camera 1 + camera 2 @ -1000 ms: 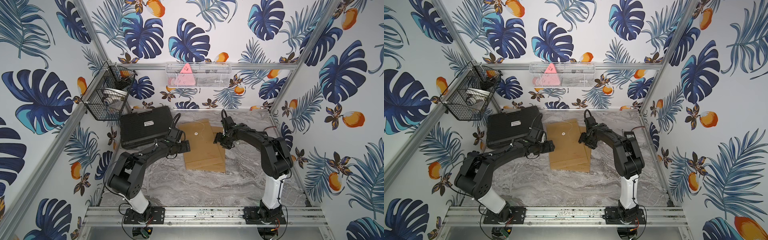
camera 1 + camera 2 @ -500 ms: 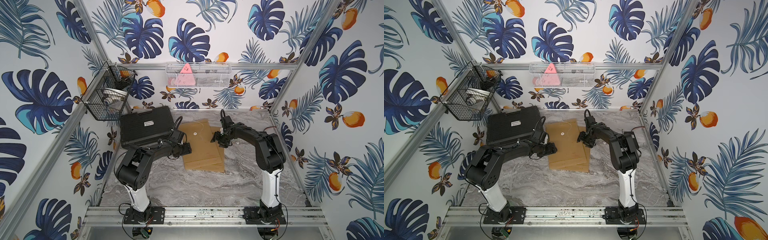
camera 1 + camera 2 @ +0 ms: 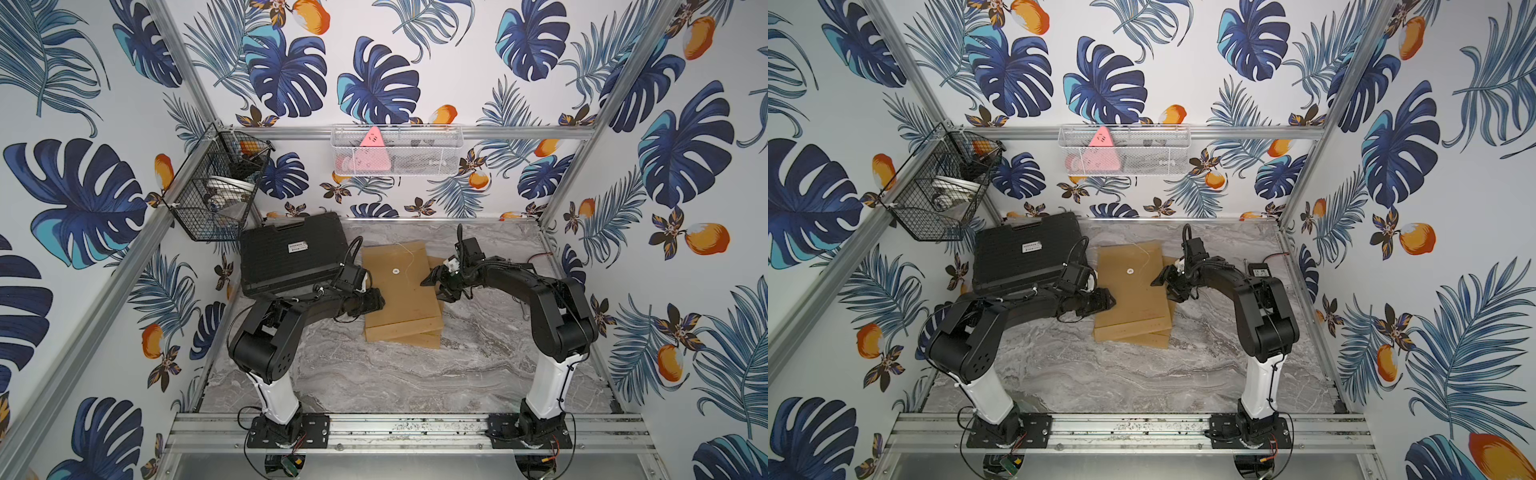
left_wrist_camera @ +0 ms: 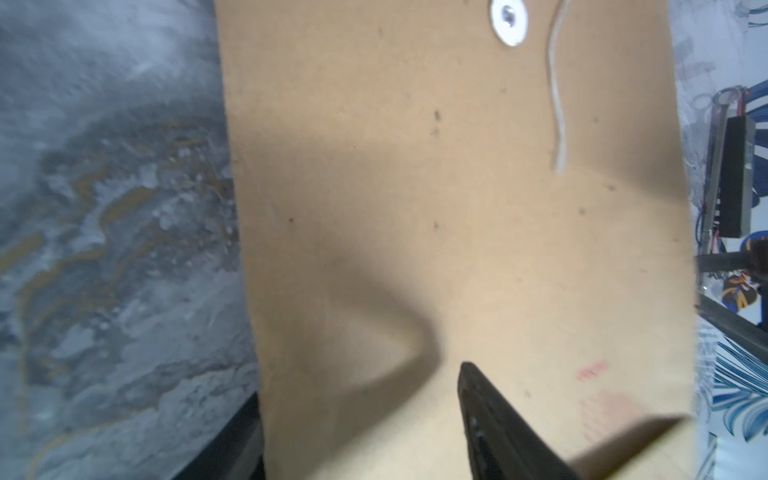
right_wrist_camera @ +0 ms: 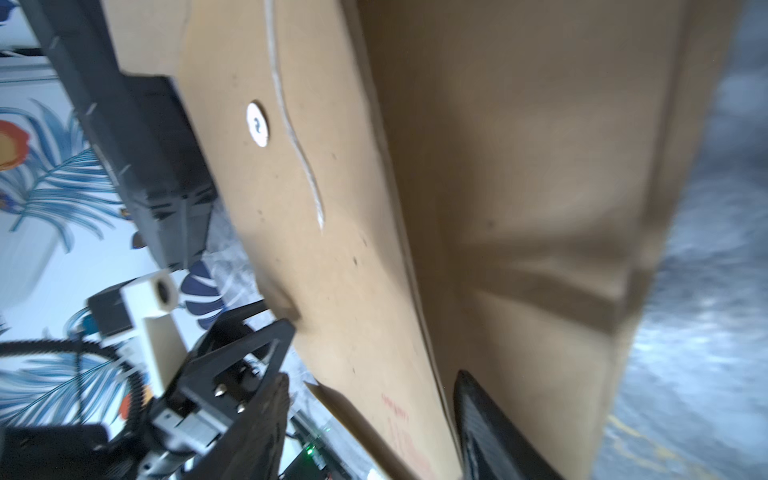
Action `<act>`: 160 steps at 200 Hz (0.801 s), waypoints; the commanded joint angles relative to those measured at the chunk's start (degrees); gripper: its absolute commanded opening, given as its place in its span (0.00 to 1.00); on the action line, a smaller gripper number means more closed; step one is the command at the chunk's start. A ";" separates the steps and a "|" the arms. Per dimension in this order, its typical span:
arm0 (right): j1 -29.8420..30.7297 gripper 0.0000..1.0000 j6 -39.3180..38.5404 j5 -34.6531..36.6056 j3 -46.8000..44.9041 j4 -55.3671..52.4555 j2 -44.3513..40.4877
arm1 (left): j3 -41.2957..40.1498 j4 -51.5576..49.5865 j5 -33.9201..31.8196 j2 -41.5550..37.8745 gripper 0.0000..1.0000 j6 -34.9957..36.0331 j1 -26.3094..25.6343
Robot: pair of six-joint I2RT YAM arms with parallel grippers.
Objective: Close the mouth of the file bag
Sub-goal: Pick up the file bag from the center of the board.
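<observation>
Bag (image 3: 399,291) of brown paper lies flat on the table (image 3: 395,374), midway between the two arms, on top of a lower bag (image 3: 419,338) that peeks out along its near and right edges. A black case (image 3: 291,257) sits just beside it on the left, toward the back.

On the bag's upper face a white button (image 3: 395,272) shows in both top views. The string (image 3: 409,257) lies loose beside it – a wavy line running from the far end down past the button, not wound around it. The left wrist view shows the same: button (image 4: 508,20) and string (image 4: 557,104) apart, the string's free end resting on the paper.

The left gripper (image 3: 376,304) is low at the bag's left edge. Its jaws are spread: one finger (image 4: 498,432) lies over the paper, and the other is half hidden beside the bag's edge, so nothing is pinched.

The right gripper (image 3: 432,291) is at the bag's right edge, level with the button. Its jaws also stand apart and grasp nothing. In the right wrist view one finger (image 5: 490,428) sits over the lower bag along the top bag's edge, and the other is blurred off to the side, with the top bag's corner between them.
</observation>
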 commanded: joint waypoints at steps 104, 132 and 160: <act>0.07 0.00 -0.34 0.97 -2.46 1.45 -1.82 | -0.92 -2.72 10.16 -2.97 0.69 -0.65 1.38; 0.13 0.00 -1.74 3.63 -2.19 -1.79 -4.47 | -1.53 -6.35 9.86 -5.45 0.79 0.69 4.87; 0.15 0.00 -1.76 6.08 -3.02 -3.65 -9.36 | -1.14 -9.11 8.06 -6.86 0.83 2.60 6.10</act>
